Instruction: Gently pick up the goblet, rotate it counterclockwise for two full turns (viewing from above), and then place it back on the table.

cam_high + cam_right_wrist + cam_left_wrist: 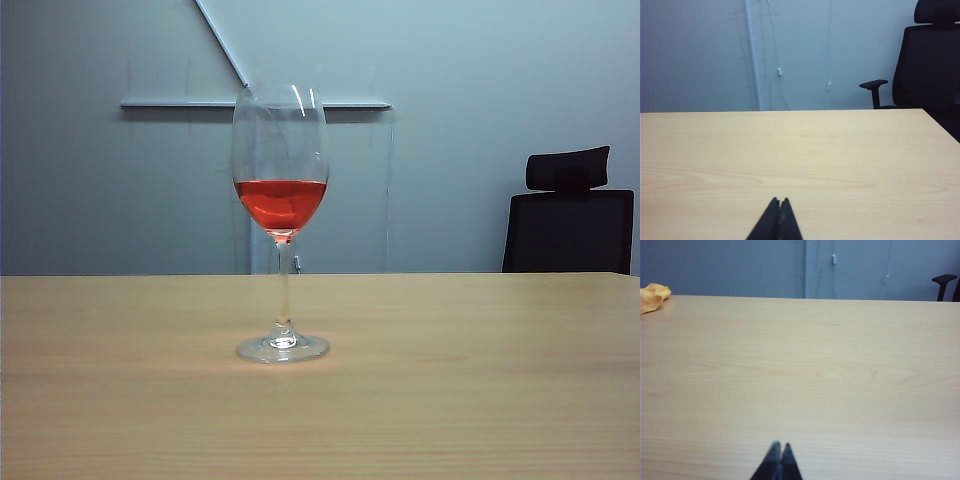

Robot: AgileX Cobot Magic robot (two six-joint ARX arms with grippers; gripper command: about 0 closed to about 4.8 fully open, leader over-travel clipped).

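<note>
The goblet (281,200), a tall clear wine glass with red liquid in its bowl, stands upright on the light wood table (480,380) near the middle of the exterior view. Neither arm shows in that view. My left gripper (780,445) is shut with nothing in it, hovering over bare table (800,370). In the right wrist view my right gripper (779,200) is likewise shut and empty above the table (800,160). Neither wrist view shows the goblet.
A black office chair (570,215) stands behind the table's far right edge, also in the right wrist view as the chair (930,55). An orange-yellow cloth (652,295) lies at the table's far edge in the left wrist view. A grey wall lies beyond.
</note>
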